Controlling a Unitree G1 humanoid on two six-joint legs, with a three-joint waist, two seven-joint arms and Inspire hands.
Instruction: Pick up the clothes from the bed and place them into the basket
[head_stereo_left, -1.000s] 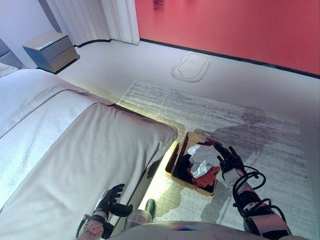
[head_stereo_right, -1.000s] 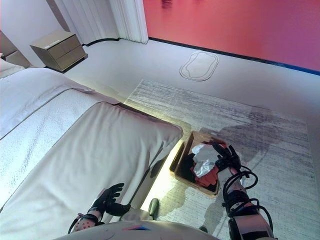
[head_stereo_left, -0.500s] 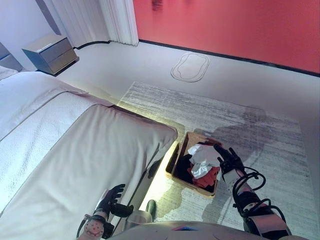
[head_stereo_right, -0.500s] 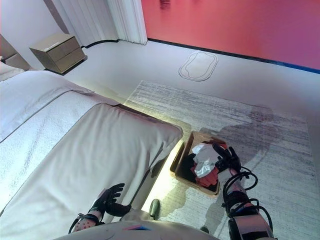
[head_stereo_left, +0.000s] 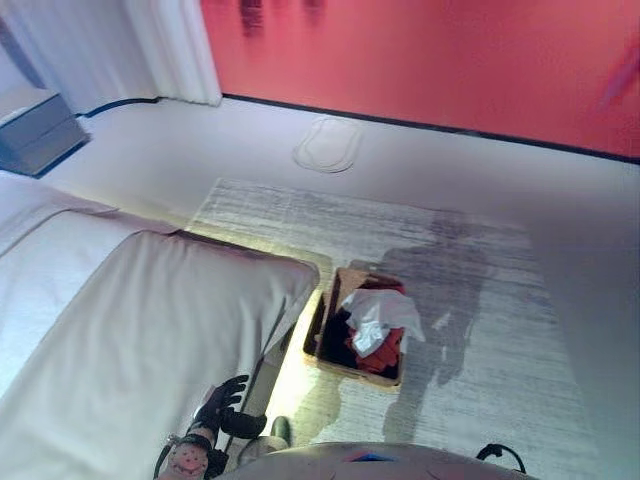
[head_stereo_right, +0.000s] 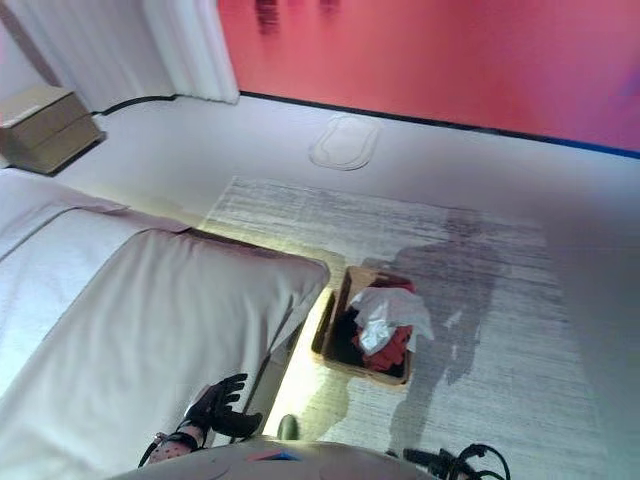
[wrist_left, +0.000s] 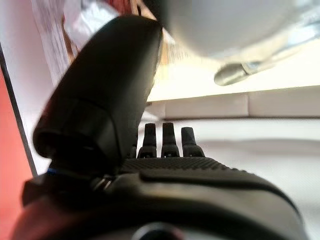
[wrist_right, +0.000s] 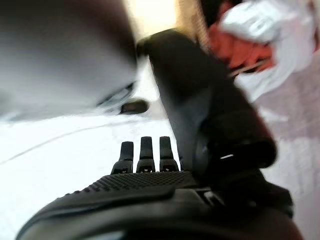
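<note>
A wooden basket stands on the rug beside the bed's corner. It holds a white garment on top of red and dark clothes. The bed has a smooth pale cover and I see no clothes on it. My left hand is at the bed's near edge, fingers straight and empty; it also shows in the left wrist view. My right hand is low at the view's bottom edge, away from the basket. In the right wrist view my right hand is open and empty, with the basket's clothes beyond it.
A grey striped rug lies under the basket. A nightstand and white curtains stand at the far left by a red wall. A flat oval mat lies on the floor.
The whole picture has shifted as the camera turned right. My right hand has drawn back from over the basket to the view's bottom edge. The left hand has moved a little sideways.
</note>
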